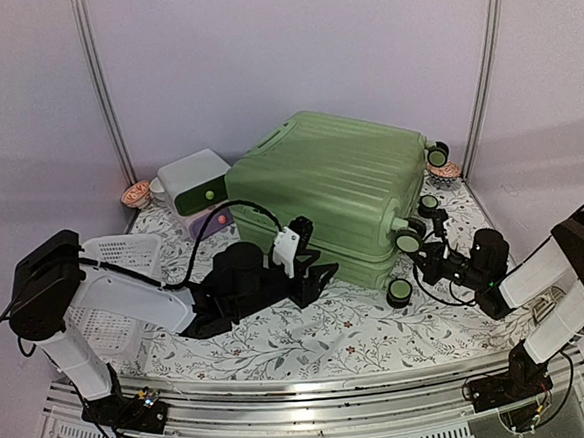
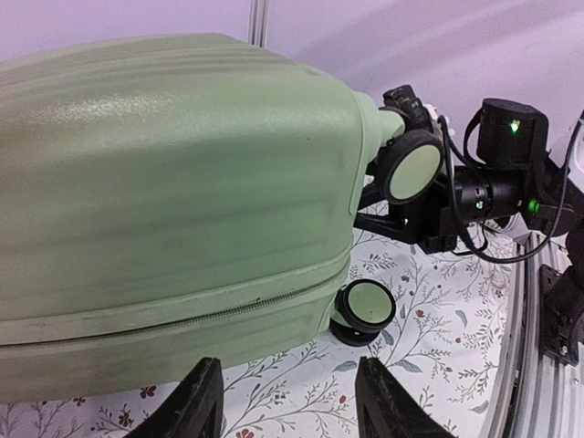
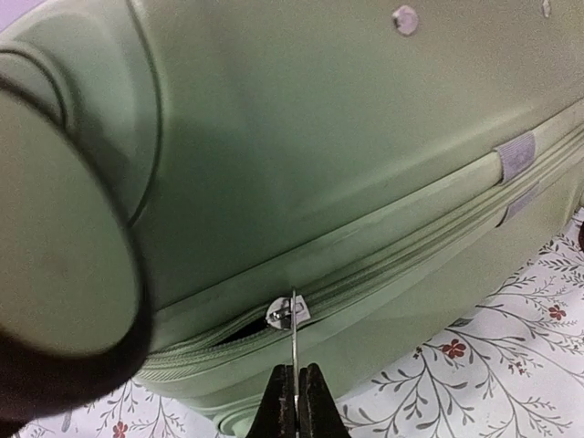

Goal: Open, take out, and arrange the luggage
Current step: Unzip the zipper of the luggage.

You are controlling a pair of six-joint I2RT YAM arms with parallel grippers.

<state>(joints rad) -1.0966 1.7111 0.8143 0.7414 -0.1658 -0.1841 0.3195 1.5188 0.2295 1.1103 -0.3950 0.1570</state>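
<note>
Your right pincer [image 3: 297,406] is sitting clamped shut on the zipper pull [image 3: 294,351]. The thin metal tab is pinched between the tips, with the slider [image 3: 286,312] just above it.

Your left pincer [image 2: 292,401] is hanging with jaws apart and gripping nothing. It's sitting well above the surface [image 2: 429,365], just beside the luggage's near long side.

The luggage [image 1: 340,191] is lying flat on its side mid-surface, closed except for a short dark gap left of the slider. Its wheels [image 2: 412,173] are pointing at the right arm.

The relation that's mattering: the zipper seam [image 3: 429,242] is running away from the slider, up and right in the right wrist view, with the closed teeth on that side. I'm judging you should be dragging along that line, not outward from the shell. The right arm is the nearer one; the left looks placed for bracing.
</note>
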